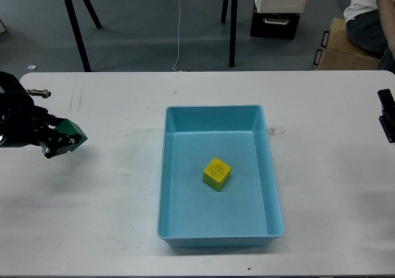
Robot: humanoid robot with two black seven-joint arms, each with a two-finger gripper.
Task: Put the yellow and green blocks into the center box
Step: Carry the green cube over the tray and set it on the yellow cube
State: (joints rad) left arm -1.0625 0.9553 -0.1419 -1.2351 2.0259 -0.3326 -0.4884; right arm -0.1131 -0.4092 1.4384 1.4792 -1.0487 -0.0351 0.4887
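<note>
A yellow block (217, 173) lies inside the light blue center box (271, 185) in the middle of the white table. My left gripper (63, 139) is at the left side of the table, shut on a green block (70, 133) and holding it above the tabletop, well left of the box. My right gripper (387, 112) shows only as a dark part at the right edge; its fingers cannot be told apart.
The white table (117, 216) runs across the view. Beyond its far edge are black stand legs (74, 18), a black and white case (278, 9), a cardboard box (339, 49) and a seated person (373, 12).
</note>
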